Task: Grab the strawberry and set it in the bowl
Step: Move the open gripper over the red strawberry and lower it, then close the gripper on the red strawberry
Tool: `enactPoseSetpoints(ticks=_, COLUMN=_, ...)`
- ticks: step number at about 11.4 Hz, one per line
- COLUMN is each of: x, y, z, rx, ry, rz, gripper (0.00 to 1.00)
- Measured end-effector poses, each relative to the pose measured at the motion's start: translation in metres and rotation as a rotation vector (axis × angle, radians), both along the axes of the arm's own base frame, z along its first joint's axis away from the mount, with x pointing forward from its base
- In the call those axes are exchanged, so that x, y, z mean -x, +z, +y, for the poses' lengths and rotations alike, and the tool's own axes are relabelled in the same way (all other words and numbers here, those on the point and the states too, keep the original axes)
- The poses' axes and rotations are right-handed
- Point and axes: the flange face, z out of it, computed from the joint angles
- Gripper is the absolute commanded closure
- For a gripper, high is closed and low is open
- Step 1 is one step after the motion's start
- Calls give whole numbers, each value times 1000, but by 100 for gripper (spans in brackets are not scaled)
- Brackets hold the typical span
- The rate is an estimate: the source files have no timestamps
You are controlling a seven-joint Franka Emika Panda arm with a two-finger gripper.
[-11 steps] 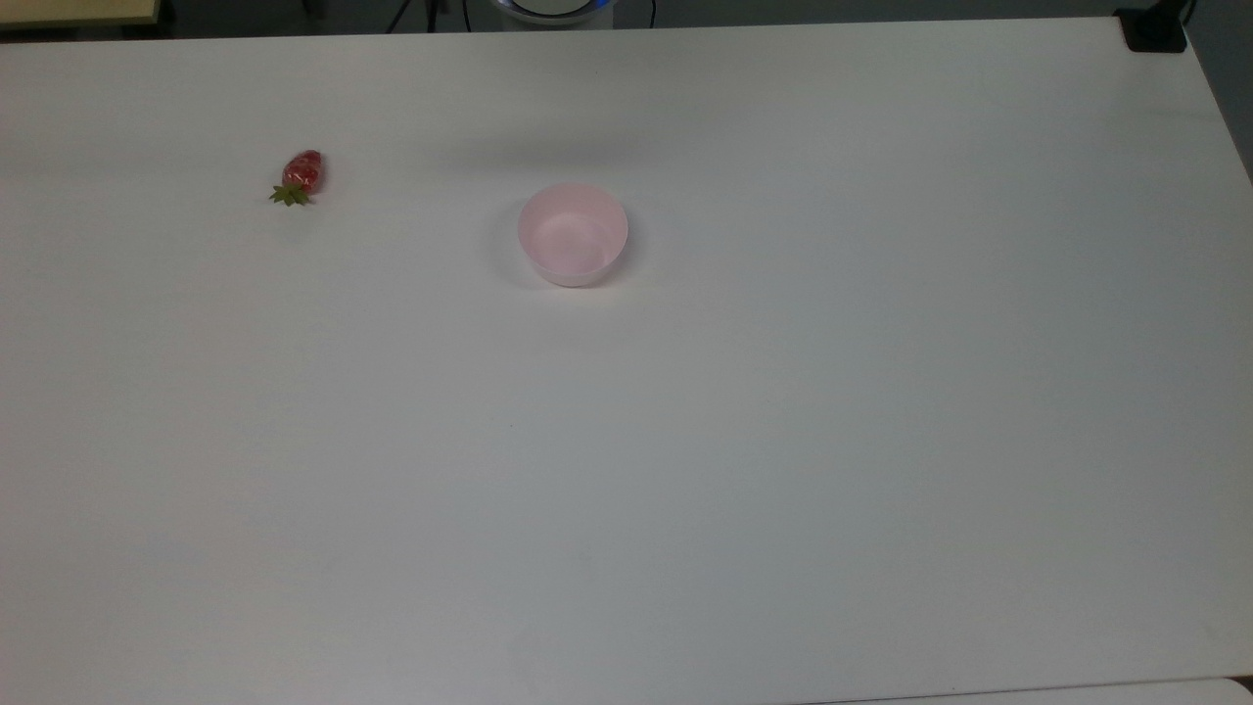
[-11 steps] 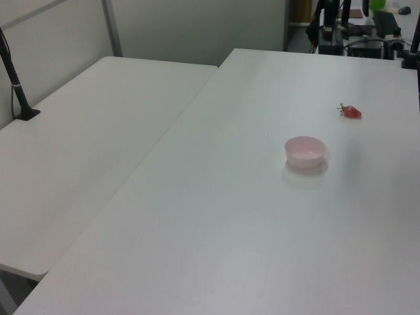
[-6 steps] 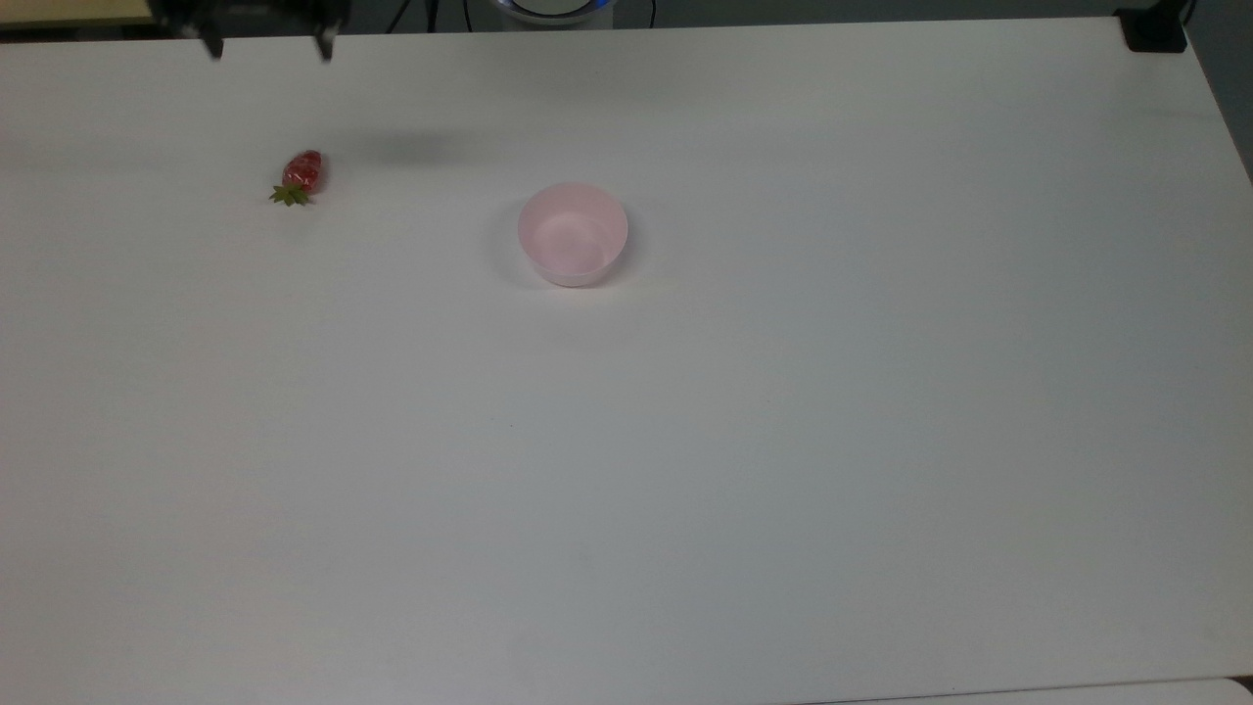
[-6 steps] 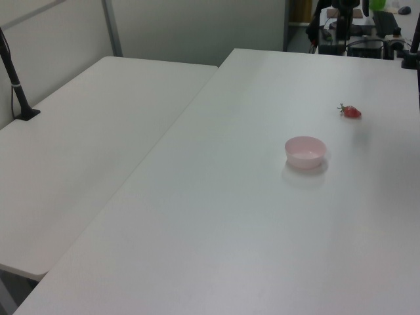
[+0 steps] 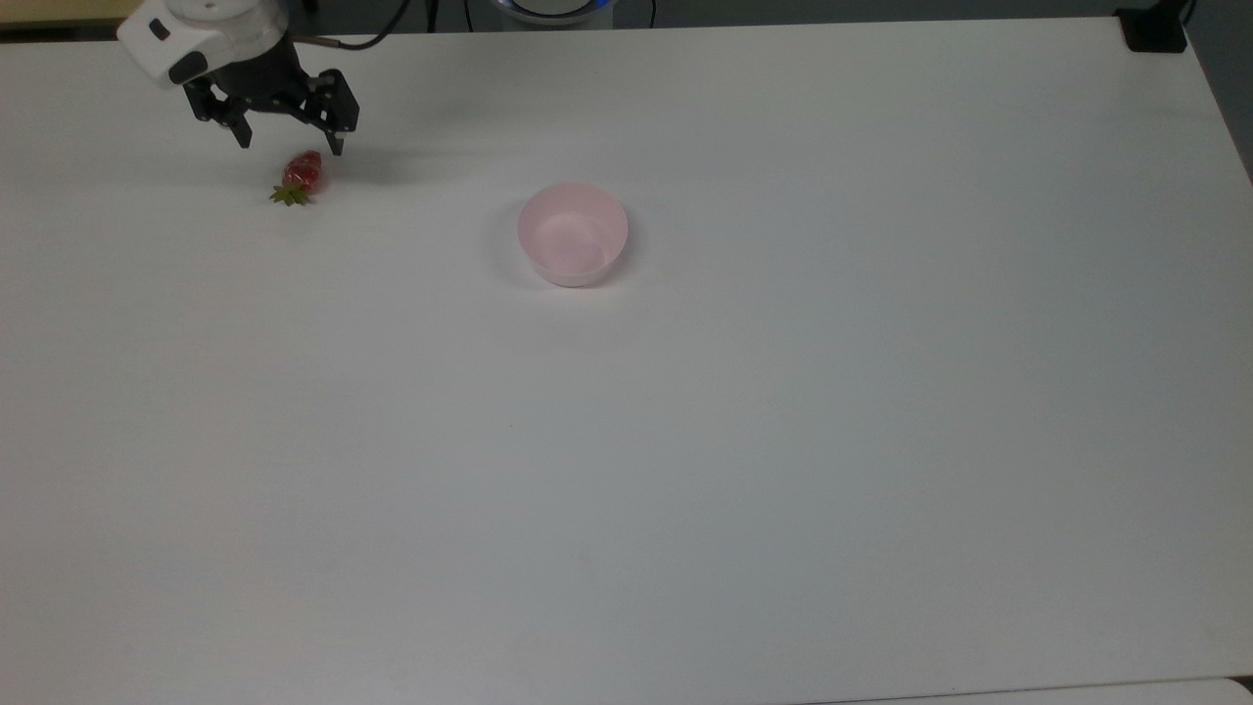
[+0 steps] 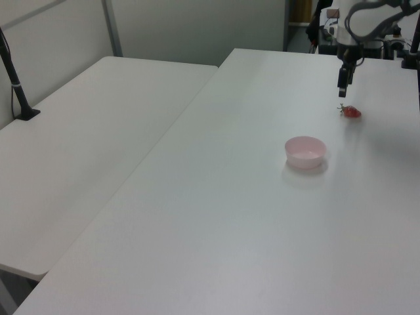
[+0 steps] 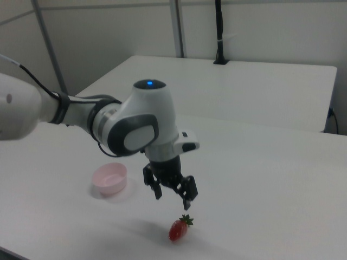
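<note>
Robotics lab, plain white tables (image 6: 98, 131), partition walls (image 7: 108, 32), camera poles (image 6: 14, 79)

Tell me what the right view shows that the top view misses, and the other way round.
The right view alone shows the arm's rounded white body with a blue light, a second table behind and a dark post standing on it. The top view alone shows the whole white table from above, with a black block at its corner. Both share the open gripper above the strawberry, which lies on the table, and the pink bowl off to the side.
</note>
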Motion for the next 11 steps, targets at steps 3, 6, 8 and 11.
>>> enactPoseSetpoints(ticks=3, x=18, y=-46, z=-14, rx=-23, ry=-42, rz=56, gripper=0)
enactPoseSetpoints(ticks=6, x=17, y=-69, z=-19, rx=-26, ry=-109, rz=71, gripper=47)
enactPoseSetpoints(ticks=8, x=16, y=-72, z=-19, rx=-24, ry=-141, rz=69, gripper=70)
enactPoseSetpoints(ticks=11, x=14, y=-69, z=-19, rx=-18, ry=-198, rz=60, gripper=71)
